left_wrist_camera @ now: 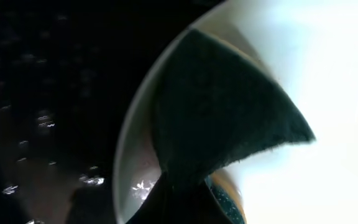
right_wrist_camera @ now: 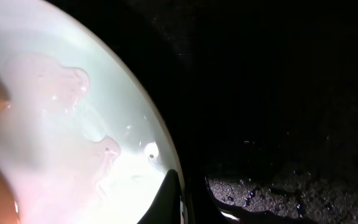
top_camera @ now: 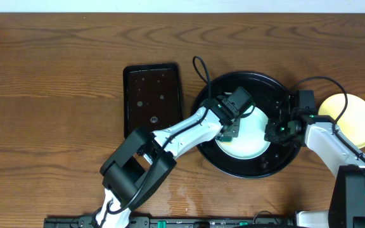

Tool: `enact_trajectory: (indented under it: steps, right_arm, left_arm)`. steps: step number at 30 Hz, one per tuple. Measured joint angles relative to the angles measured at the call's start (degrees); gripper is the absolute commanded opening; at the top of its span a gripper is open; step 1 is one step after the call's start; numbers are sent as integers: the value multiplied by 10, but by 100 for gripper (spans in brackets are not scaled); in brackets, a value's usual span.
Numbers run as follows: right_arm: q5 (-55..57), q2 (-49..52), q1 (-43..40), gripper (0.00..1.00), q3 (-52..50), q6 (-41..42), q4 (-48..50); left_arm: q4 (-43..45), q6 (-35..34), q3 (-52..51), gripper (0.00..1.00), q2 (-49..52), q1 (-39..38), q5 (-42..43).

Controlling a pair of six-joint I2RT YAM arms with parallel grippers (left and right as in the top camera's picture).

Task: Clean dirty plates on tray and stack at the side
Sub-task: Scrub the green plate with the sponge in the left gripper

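Observation:
A pale mint-white plate [top_camera: 249, 140] lies in the large round black tray [top_camera: 258, 168]. My left gripper [top_camera: 232, 121] is shut on a dark teal sponge [left_wrist_camera: 222, 118] and presses it on the plate's left part [left_wrist_camera: 328, 93]. My right gripper [top_camera: 276, 131] is shut on the plate's right rim; in the right wrist view one finger lies on the plate [right_wrist_camera: 73, 124] and the other under the rim [right_wrist_camera: 188, 186]. Pinkish watery smears show on the plate there. A yellow plate [top_camera: 353, 120] lies on the table right of the tray. I see no other plate.
A smaller rectangular black tray [top_camera: 152, 95] with water drops and no sponge stands left of the round tray. Bare wood tabletop [top_camera: 49, 95] spreads to the left and back. The wet tray floor shows in both wrist views [left_wrist_camera: 42, 93] [right_wrist_camera: 278, 93].

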Motion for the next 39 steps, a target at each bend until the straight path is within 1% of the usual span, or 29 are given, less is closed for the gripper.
enact_trajectory:
  steps: [3, 6, 13, 18, 21, 25, 27, 30, 32, 35, 39]
  right_arm:
    - [-5, 0, 0, 1, -1, 0, 0]
    - [-6, 0, 0, 1, -1, 0, 0]
    - [-6, 0, 0, 1, -1, -9, 1]
    - [-6, 0, 2, 1, -2, -16, 7]
    - [-1, 0, 6, 1, -2, -18, 8]
    - [-2, 0, 6, 1, -2, -20, 10]
    - [-8, 1, 9, 1, -2, -20, 13]
    - [-12, 1, 10, 1, -3, -20, 13]
    - [-18, 1, 10, 1, -4, -20, 13]
    - [-39, 3, 18, 1, -5, -19, 13]
    - [-54, 7, 24, 1, -5, -19, 18]
  left_arm:
    - [2, 2, 0, 7, 0, 0, -10]
    - [24, 3, -2, 7, 0, 2, 15]
    - [144, -19, -11, 8, 22, 21, 190]
    - [155, -23, -11, 8, 28, 11, 238]
    - [144, -7, -11, 8, 29, -2, 249]
    - [80, 6, 4, 8, 26, -7, 199]
    - [36, 6, 11, 7, 20, -10, 146]
    - [-46, 2, 22, 7, 13, -7, 45]
    - [-83, -7, 30, 8, 12, 1, -12]
    - [-106, -12, 37, 8, 14, 14, -55]
    - [-107, -12, 38, 8, 16, 19, -66]
